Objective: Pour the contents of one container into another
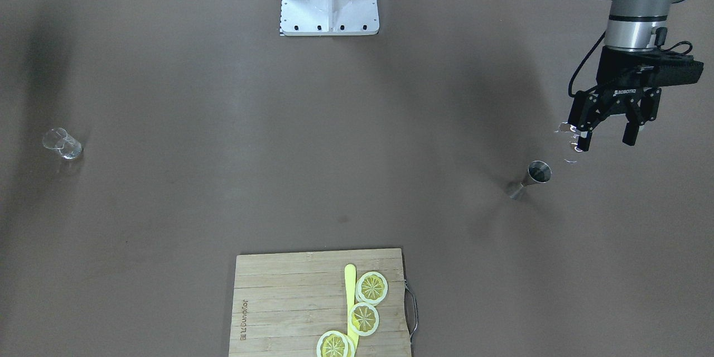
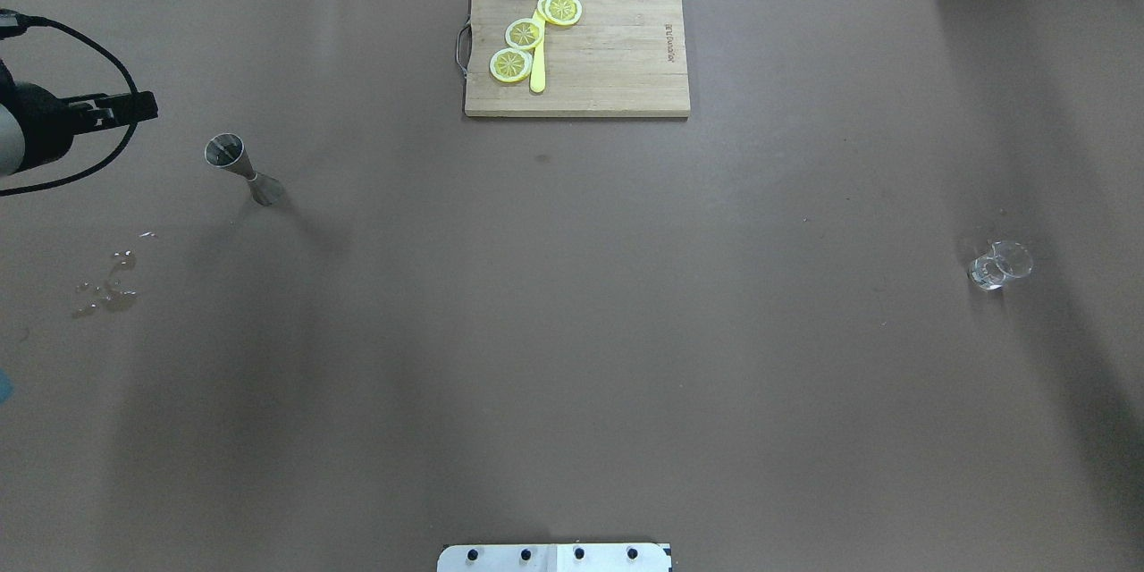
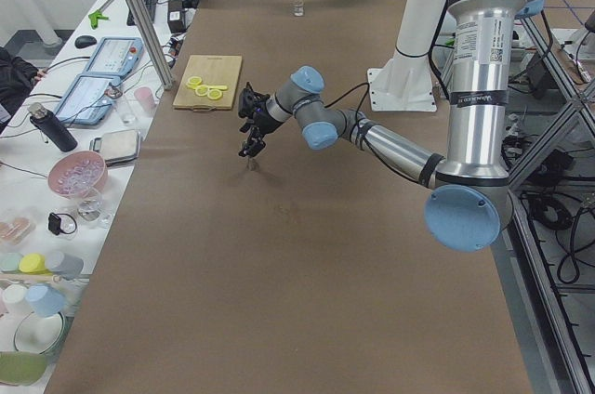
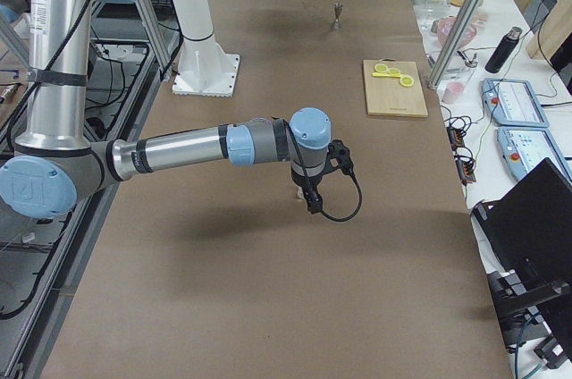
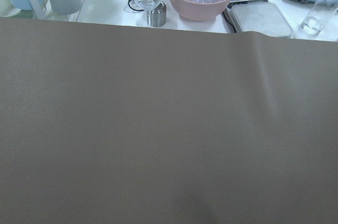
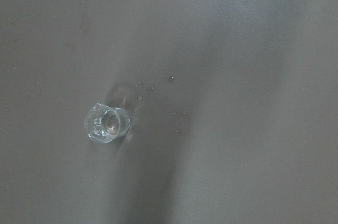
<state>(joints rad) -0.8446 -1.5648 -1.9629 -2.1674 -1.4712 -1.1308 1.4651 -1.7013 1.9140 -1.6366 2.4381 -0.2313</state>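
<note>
In the overhead view, far left of the bamboo cutting board (image 2: 608, 54), the left arm is cut off by the frame edge. The front-facing view shows the left end effector (image 1: 606, 144) released, fingers spread with nothing between them, hanging above the brown bench (image 2: 572, 331). A patch of spilled water drops (image 2: 109, 290) lies left of the board, nearer the robot. The steel double-cone jigger (image 2: 234, 163) stands upright left of the board, apart from that end effector. On the board's left part lie three lemon slices (image 2: 525, 34) against a yellow plastic knife (image 2: 538, 76); the front-facing view crops the board's near edge. Far right of the board, nearer the robot, stands the small clear glass beaker (image 2: 999, 264); its fill is hard to make out. A few tiny droplets (image 6: 153, 86) sit beside it. The right end effector (image 4: 310, 202) shows only in the right side view, just over the beaker and partly hiding it; I cannot tell whether it is clenched or released.
</note>
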